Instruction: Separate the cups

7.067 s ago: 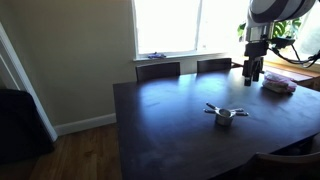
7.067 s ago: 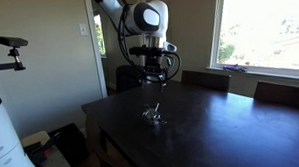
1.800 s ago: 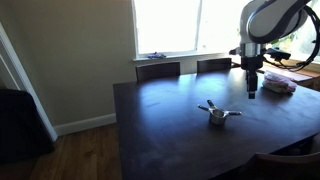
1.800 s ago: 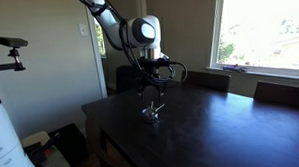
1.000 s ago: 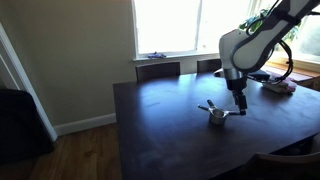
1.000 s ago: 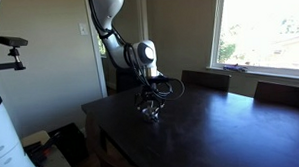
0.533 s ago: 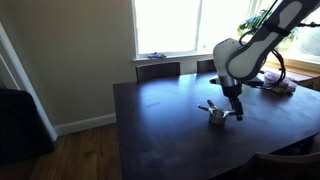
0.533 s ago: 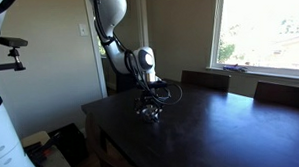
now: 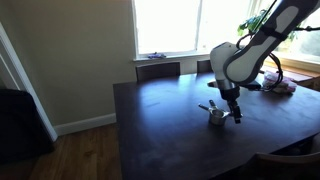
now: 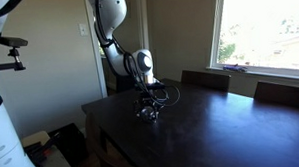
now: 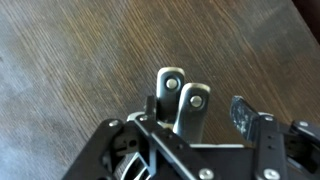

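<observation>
Dropped lower, the gripper now sits on the cups near the table's middle, two long handles running straight out between its jaws, which look partly closed, though I cannot tell if they grip.

You're working in a home dining room, your long dark wooden table, dining chairs tucked along its far edge, big sunlit window behind them, beige wall, white baseboard, hardwood floor, leafy houseplant by the glass.
</observation>
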